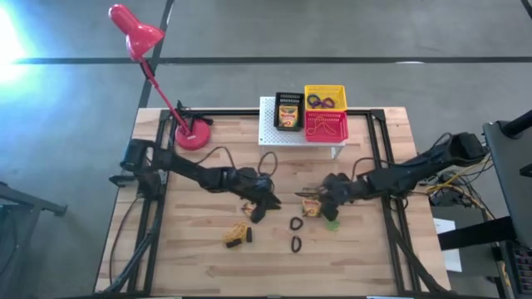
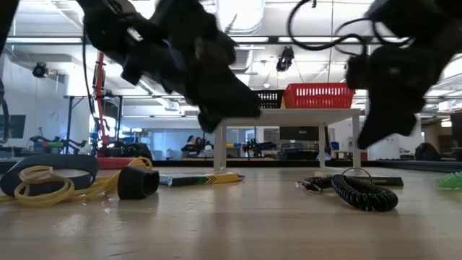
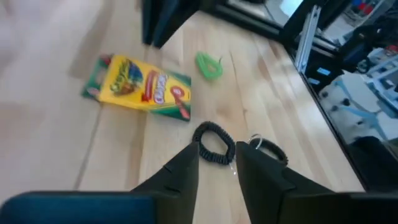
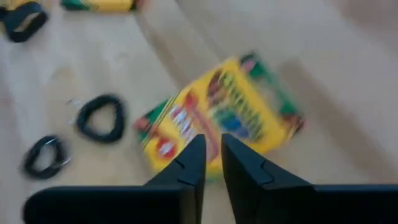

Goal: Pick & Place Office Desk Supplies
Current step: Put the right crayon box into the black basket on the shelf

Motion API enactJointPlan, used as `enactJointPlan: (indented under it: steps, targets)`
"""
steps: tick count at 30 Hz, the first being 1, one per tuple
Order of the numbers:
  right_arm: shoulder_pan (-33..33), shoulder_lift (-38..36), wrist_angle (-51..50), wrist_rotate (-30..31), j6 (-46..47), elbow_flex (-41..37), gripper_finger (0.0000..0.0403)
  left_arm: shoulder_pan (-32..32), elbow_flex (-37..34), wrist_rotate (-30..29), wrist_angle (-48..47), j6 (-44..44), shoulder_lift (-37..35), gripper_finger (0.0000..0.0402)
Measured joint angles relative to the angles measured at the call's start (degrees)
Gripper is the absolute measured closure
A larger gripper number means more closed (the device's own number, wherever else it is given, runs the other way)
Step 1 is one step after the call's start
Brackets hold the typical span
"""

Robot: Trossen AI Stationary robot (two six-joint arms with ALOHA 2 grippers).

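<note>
A yellow-and-green crayon box (image 4: 221,118) lies flat near the middle of the wooden surface (image 1: 191,266), just below the right pincer (image 4: 211,163), whose fingers stand narrowly apart and hold nothing. Two black rings (image 1: 295,223) lie close by toward the front, with open boards beyond them to the front edge. A green ring (image 3: 209,65) rests beside the box. The left pincer (image 3: 216,171) hovers behind and to the left of the black rings, fingers moderately apart, empty. A rubber-band tangle (image 1: 237,234) lies front-left.
</note>
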Motion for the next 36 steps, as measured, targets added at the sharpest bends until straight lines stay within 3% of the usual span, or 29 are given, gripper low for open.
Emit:
enactJointPlan:
  steps: [7, 15, 25, 36]
  targets:
    - [5.11, -4.1, 7.93, -0.27, 17.23, -8.51, 0.0268, 2.17, 11.96, 4.49, -6.06, 0.27, 10.39, 0.0389]
    - [6.17, -0.45, 26.74, 3.95, 30.17, -17.66, 0.0191, 5.4, 22.91, 4.81, -15.37, -0.16, 18.78, 0.0396]
    - [5.94, 6.49, 27.27, 6.15, 33.39, -14.8, 0.0195, 6.08, 31.72, 9.32, -15.35, -2.87, 26.66, 0.0397]
    - [5.91, 12.82, 27.08, 5.37, 34.1, -10.25, 0.0208, 6.16, 32.06, 9.13, -15.77, -4.32, 26.32, 0.0398]
